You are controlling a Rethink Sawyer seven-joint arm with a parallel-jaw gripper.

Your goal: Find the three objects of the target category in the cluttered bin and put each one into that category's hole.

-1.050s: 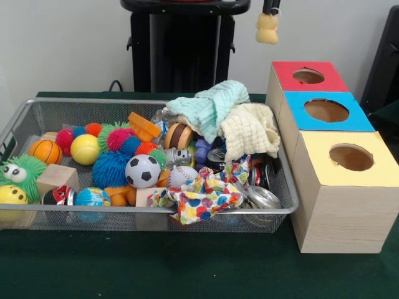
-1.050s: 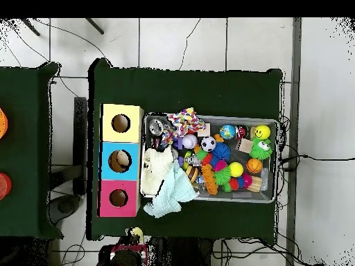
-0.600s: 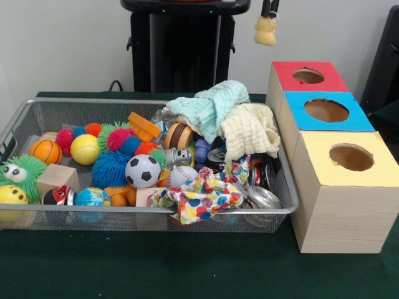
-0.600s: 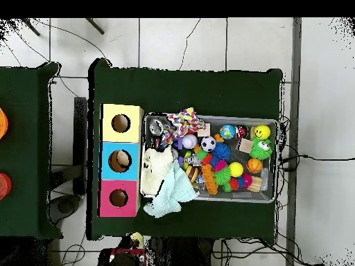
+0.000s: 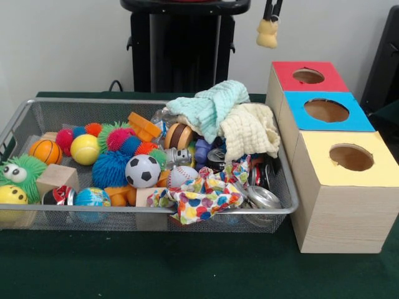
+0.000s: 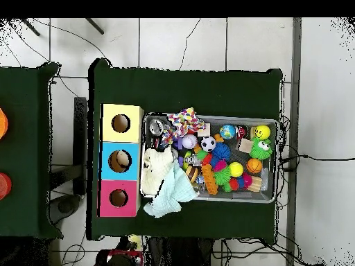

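One yellow toy (image 5: 267, 33) hangs pinched in my gripper (image 5: 270, 14), now slightly lower behind the red box (image 5: 308, 76), off its hole (image 5: 308, 76); I'd judge the drop isn't made.

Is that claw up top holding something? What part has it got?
Yes. The gripper is shut on a small yellow toy, pinching its top end, so the toy hangs below, behind the red box.
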